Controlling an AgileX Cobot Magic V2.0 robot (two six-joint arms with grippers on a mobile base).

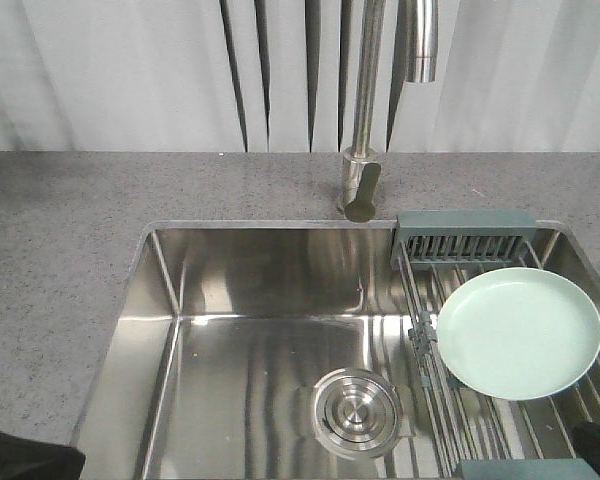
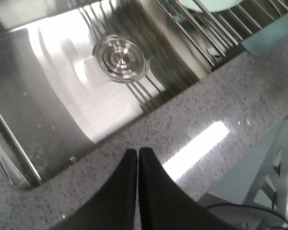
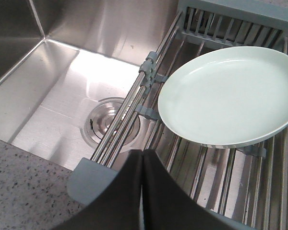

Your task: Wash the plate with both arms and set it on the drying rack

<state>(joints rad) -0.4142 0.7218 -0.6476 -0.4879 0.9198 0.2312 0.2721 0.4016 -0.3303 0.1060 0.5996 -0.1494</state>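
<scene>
The pale mint-green plate [image 1: 520, 333] lies flat on the drying rack [image 1: 430, 262] over the right side of the sink; the right wrist view shows the plate [image 3: 230, 100] resting on the steel rods [image 3: 129, 115]. My right gripper [image 3: 142, 154] is shut and empty, hovering over the rack's near end bar [image 3: 89, 179], apart from the plate. My left gripper [image 2: 138, 152] is shut and empty above the front countertop [image 2: 192, 120], left of the rack. In the front view only dark arm parts [image 1: 25, 460] show at the bottom corners.
A steel sink basin [image 1: 240, 340] with a round drain [image 1: 357, 410] sits in a speckled grey countertop [image 1: 60, 260]. A tall steel faucet [image 1: 365, 110] stands behind the sink. The slotted grey-green caddy [image 1: 465, 240] sits at the rack's far end.
</scene>
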